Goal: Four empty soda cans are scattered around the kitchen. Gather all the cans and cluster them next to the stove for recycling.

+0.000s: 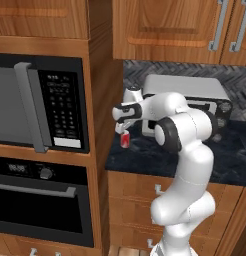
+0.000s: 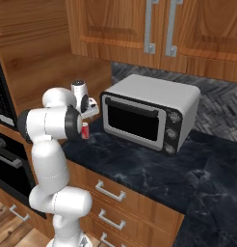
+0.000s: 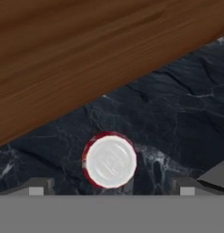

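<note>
One red soda can with a silvery top stands upright on the black marbled counter, close to the tall wood cabinet side. My gripper hangs just above it, pointing down, jaws open and holding nothing. In the hand view the can is seen from above as a silver disc with a red rim, centred between my two finger tips. From the right base view the can peeks out beside my arm, under the hand. The stove is out of view.
A silver toaster oven sits on the counter right of the can. The wood cabinet wall rises close on the can's other side. A black microwave and a wall oven fill the tall cabinet.
</note>
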Tool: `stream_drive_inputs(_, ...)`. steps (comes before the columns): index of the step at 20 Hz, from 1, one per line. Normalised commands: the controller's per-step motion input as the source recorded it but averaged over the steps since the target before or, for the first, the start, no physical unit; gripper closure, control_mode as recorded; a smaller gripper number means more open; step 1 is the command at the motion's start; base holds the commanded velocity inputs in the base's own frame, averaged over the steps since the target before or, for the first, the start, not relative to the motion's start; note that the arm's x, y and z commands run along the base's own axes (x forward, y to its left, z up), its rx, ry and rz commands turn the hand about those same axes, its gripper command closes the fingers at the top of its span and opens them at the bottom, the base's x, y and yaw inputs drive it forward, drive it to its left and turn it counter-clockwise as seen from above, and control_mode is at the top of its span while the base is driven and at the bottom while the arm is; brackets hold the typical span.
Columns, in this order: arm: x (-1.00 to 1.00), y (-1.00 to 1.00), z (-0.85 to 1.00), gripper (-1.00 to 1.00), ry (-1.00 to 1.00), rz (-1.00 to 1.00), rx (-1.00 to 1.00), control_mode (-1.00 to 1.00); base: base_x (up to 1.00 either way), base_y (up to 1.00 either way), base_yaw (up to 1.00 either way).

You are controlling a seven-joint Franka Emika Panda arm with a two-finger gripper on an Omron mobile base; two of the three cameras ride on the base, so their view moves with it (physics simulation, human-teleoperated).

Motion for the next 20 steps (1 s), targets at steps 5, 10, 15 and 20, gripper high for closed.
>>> stream_drive_inputs(5,0.09,0.01,-0.13,-1.00,0.04,0.00,-0.01,-1.00,0.00,0.00,0.00)
stream_drive_inputs(10,0.10,0.01,-0.11,-1.00,0.02,0.00,0.00,-1.00,0.00,0.00,0.00)
stream_drive_inputs(15,0.10,0.01,-0.09,-1.00,0.02,0.00,0.00,-1.00,0.00,0.00,0.00)
stream_drive_inputs(20,0.07,0.02,-0.10,-1.00,0.01,0.00,0.00,-1.00,0.00,0.00,0.00)
